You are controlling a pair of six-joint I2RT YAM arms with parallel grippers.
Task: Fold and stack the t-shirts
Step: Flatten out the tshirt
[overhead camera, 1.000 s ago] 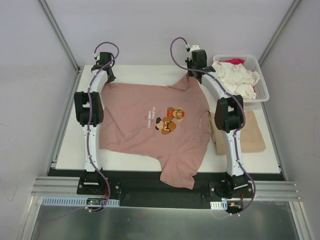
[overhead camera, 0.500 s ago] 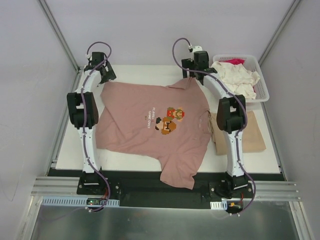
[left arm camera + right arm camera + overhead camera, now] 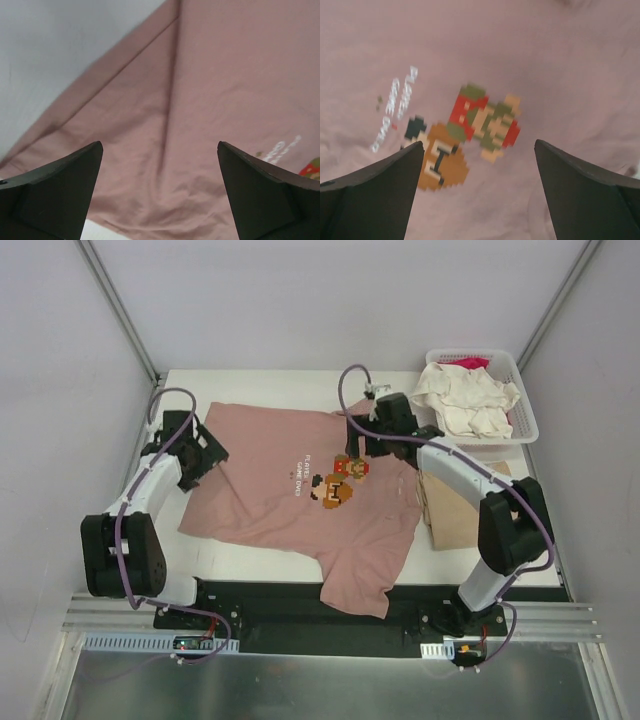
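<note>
over the pink t-shirt (image 3: 270, 505), left gripper (image 3: 160, 147) and right gripper (image 3: 479, 145), jaws apart

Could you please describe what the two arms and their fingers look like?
Both the left arm and the right arm have white tubular links joined by bulky black joint housings. A thin purple cable runs along each arm, looping free near the wrist. The fingers are matte black, broad and wedge-shaped, tapering to blunt tips. No markings are visible.

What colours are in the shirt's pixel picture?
The print is red, green, tan, brown, black; clearest in right wrist view.
</note>
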